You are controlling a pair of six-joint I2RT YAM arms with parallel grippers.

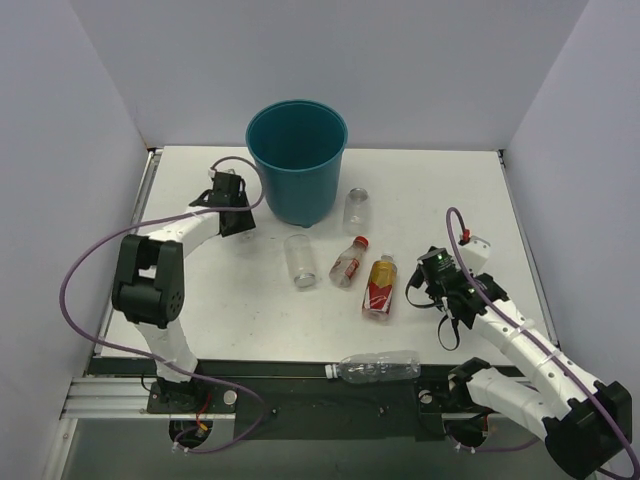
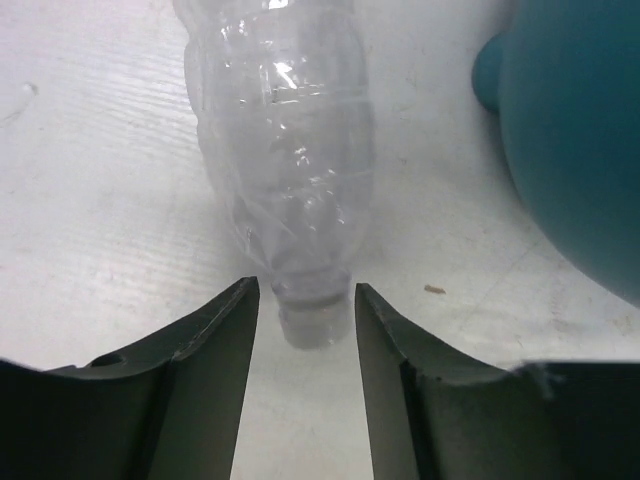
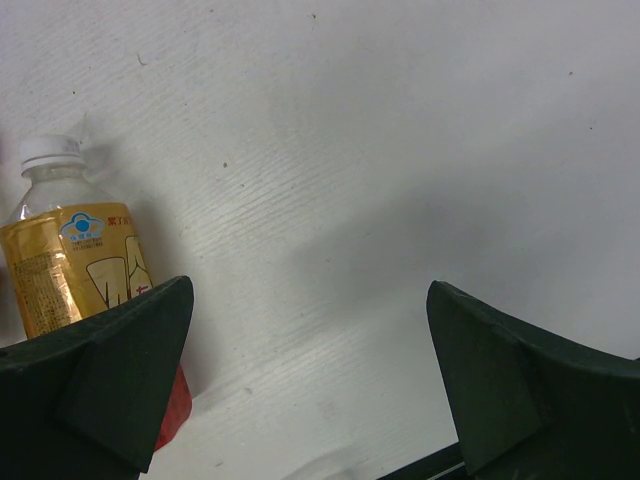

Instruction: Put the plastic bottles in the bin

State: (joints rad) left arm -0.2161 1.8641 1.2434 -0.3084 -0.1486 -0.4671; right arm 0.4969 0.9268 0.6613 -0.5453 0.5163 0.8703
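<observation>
Not one of the plastic bottles looks binned yet. The bin (image 1: 297, 185), close on the right of the left end effector (image 2: 305, 295), seems empty, though I can't see its bottom. That end effector's fingers stand apart, either side of a clear bottle (image 2: 285, 150) at its neck, not closed on it. The right end effector (image 3: 308, 290) gapes wide above the surface (image 1: 450, 200), with the orange-yellow bottle (image 1: 381, 285) just to its left. Past that lie a red-capped bottle (image 1: 349, 262) and two short clear ones (image 1: 299, 260) (image 1: 356, 210). A longer clear bottle (image 1: 378, 368) lies at the near edge. I'd say nothing blocks either reach.
</observation>
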